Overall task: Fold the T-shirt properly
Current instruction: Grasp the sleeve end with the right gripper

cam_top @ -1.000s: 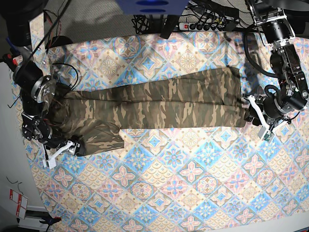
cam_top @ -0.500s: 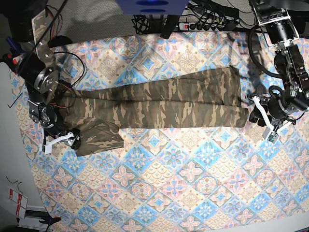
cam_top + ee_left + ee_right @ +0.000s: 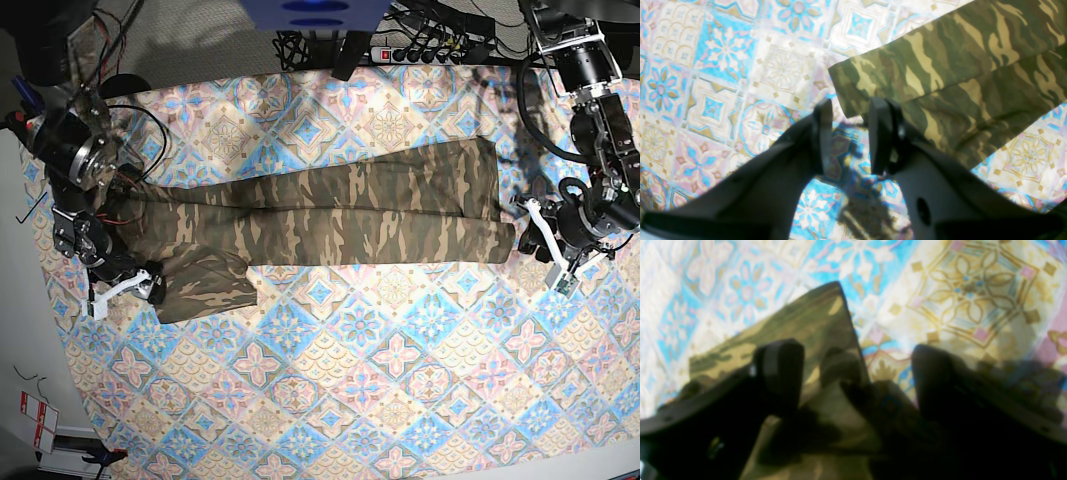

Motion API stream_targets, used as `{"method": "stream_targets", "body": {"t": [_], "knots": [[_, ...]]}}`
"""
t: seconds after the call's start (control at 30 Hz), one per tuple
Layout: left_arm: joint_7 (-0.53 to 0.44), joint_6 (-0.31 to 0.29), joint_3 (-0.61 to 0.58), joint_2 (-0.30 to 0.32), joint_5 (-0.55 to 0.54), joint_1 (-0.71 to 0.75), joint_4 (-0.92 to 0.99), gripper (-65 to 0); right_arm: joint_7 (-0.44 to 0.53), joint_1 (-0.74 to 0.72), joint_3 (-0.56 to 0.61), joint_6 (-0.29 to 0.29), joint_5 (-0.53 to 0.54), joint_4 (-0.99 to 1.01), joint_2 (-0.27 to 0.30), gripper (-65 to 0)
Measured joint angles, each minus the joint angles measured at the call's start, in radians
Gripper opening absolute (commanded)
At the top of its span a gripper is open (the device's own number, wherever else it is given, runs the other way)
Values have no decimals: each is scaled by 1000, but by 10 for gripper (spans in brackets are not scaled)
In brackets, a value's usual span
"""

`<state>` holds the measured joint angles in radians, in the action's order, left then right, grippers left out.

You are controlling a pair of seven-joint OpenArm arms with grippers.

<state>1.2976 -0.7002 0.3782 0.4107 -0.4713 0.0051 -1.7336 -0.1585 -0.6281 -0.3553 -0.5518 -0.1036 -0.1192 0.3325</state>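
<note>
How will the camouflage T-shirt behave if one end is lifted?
The T-shirt will probably sag and unfold: it lies flat in soft, wrinkled layers. It looks light, so it should lift easily. It may drag over the tablecloth rather than slide cleanly.

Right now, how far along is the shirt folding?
Done: the T-shirt lies folded lengthwise into a long band on the tablecloth.
In hand: nothing held; the left hand is open beside the shirt's end, and the right hand is open over the sleeve corner.
Left: folding the band crosswise into a compact stack.
</note>
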Motion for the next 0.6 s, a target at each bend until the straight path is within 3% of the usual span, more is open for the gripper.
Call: {"method": "stream_targets", "body": {"t": [0.23,0.3,0.43,0.6], "knots": [[0,0,-1,2,0,1,0,-467,13,-13,55,-2,8,-8,-105,-156],[-1,0,-1,3,0,0,0,-467,8,-15,55,-8,10,-8,-125,-196],[0,0,-2,2,0,1,0,-467,-35,-15,55,-19,18,-8,-130,-366],[-1,0,-2,2,0,0,0,-467,-74,-6,55,-39,30,-5,-136,-624]]}}
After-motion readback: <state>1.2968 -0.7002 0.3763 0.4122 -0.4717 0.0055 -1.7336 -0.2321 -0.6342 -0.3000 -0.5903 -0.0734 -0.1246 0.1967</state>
